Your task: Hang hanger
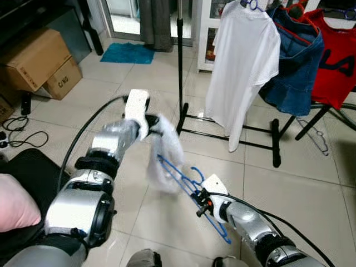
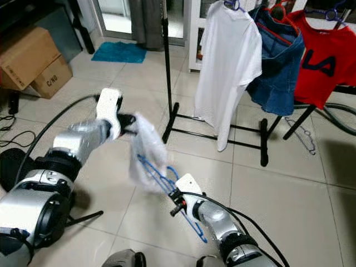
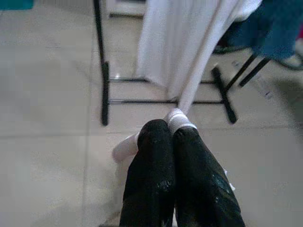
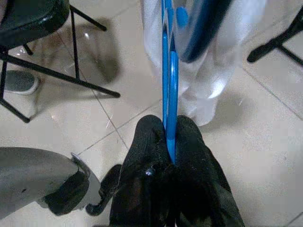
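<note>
A blue wire hanger [image 1: 186,189] hangs in the air in front of me, with a white garment [image 1: 167,158] draped over its far end. My right gripper [image 4: 169,142] is shut on the hanger's lower bar. My left gripper [image 3: 171,127] is shut on the top of the white garment [image 3: 176,118], holding it up above the tiled floor. Behind them stands a black clothes rack [image 1: 179,67] carrying a white T-shirt [image 1: 245,61], a blue denim piece [image 1: 295,67] and a red shirt [image 1: 334,55].
Cardboard boxes [image 1: 39,61] stand at the far left, with a teal mat [image 1: 129,53] by the doorway. The rack's black feet [image 1: 273,142] spread over the tiles, and a spare wire hanger [image 1: 314,133] lies by them. A black stool [image 4: 28,19] stands near my left arm.
</note>
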Available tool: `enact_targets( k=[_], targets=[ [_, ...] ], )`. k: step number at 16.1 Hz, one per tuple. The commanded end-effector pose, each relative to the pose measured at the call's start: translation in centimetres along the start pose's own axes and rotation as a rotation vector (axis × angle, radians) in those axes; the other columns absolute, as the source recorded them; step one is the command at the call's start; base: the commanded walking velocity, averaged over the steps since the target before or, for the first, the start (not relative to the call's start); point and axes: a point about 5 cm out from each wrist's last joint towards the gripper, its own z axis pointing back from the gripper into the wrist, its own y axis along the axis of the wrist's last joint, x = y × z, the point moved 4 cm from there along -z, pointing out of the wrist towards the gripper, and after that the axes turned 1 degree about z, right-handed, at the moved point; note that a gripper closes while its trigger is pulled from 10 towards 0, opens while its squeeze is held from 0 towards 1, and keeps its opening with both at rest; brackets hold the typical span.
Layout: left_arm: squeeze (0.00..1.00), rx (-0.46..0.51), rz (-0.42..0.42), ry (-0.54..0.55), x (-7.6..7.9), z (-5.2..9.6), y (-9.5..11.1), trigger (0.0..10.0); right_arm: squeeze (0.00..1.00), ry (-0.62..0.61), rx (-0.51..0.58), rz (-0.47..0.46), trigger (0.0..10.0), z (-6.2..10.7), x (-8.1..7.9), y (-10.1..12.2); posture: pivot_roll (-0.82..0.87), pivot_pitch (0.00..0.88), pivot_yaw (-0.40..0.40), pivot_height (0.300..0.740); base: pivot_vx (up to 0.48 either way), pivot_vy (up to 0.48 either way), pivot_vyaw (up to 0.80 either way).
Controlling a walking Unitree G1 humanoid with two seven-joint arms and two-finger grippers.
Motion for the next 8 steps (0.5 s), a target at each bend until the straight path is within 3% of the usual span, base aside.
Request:
enact_targets(
  k=[1, 3, 4, 5, 6, 7, 8],
  targets=[
    [0.0, 0.028, 0.026, -0.012, 0.4, 0.4, 1.0, 0.0, 0.0, -0.009, -0.016, -0.01, 10.0, 0.1, 0.2, -0.3, 0.05, 0.097, 0.085, 0.74, 0.0, 0.0, 0.0],
    [0.0, 0.05, 0.051, -0.059, 1.9, 1.3, 2.2, 0.4, 0.0, -0.035, -0.041, -0.011, 10.0, 0.7, 1.0, -1.1, 0.06, 0.09, 0.086, 0.74, 0.0, 0.0, 0.0],
    [0.0, 0.056, 0.053, -0.067, 2.4, 1.7, 2.6, 1.4, 0.0, -0.049, -0.056, -0.002, 10.0, 1.0, 1.5, -1.4, 0.06, 0.084, 0.085, 0.74, 0.0, 0.0, 0.0],
    [0.0, 0.064, 0.064, -0.069, 2.6, 1.8, 2.9, 1.6, 0.0, -0.06, -0.069, 0.009, 10.0, 1.2, 1.8, -1.7, 0.06, 0.08, 0.084, 0.74, 0.0, 0.0, 0.0],
    [0.0, 0.075, 0.087, -0.069, 2.8, 2.2, 3.4, 1.6, 0.0, -0.076, -0.089, 0.02, 10.0, 1.6, 2.4, -2.1, 0.06, 0.074, 0.081, 0.74, 0.0, 0.0, 0.0],
    [0.0, 0.084, 0.111, -0.067, 2.9, 2.5, 3.8, 0.7, 0.0, -0.089, -0.108, 0.026, 10.0, 2.0, 2.9, -2.6, 0.06, 0.066, 0.079, 0.74, 0.0, 0.0, 0.0],
    [0.0, 0.096, 0.125, -0.06, 2.9, 2.8, 4.2, 0.5, 0.0, -0.1, -0.131, 0.034, 10.0, 2.5, 3.4, -3.1, 0.06, 0.058, 0.077, 0.74, 0.0, 0.0, 0.0]
  ],
)
